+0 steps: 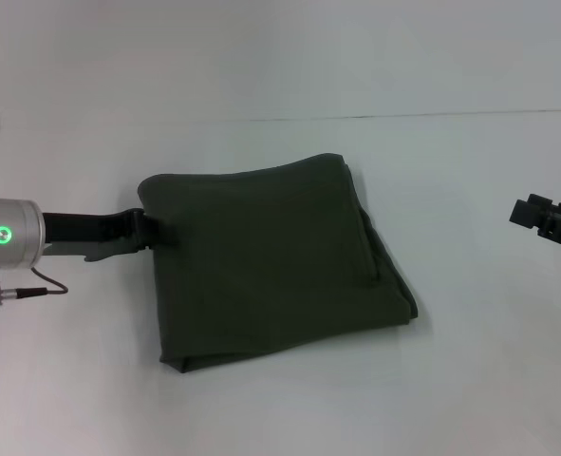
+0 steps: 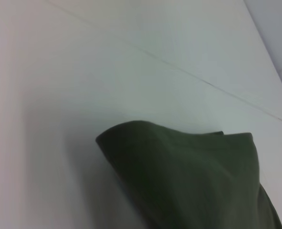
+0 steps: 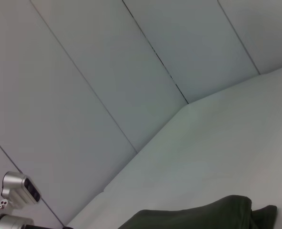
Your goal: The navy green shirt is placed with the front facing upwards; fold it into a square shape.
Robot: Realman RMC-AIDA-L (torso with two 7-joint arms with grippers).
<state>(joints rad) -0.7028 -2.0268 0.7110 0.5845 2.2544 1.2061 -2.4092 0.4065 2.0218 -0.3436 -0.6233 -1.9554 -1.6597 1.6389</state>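
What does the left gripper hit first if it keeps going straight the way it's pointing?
The navy green shirt: the left gripper points toward the robot's right and already sits at the folded shirt's left edge. Contact looks made, though depth is unclear.

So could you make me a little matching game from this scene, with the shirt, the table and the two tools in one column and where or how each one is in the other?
Column one:
1. navy green shirt
2. left tool
3. right tool
4. table

Column two:
A. hanging off to the right side, away from the cloth
B. white and flat, under everything
C. folded into a rough square in the middle
D. at the left edge of the cloth

Pairs: 1-C, 2-D, 3-A, 4-B
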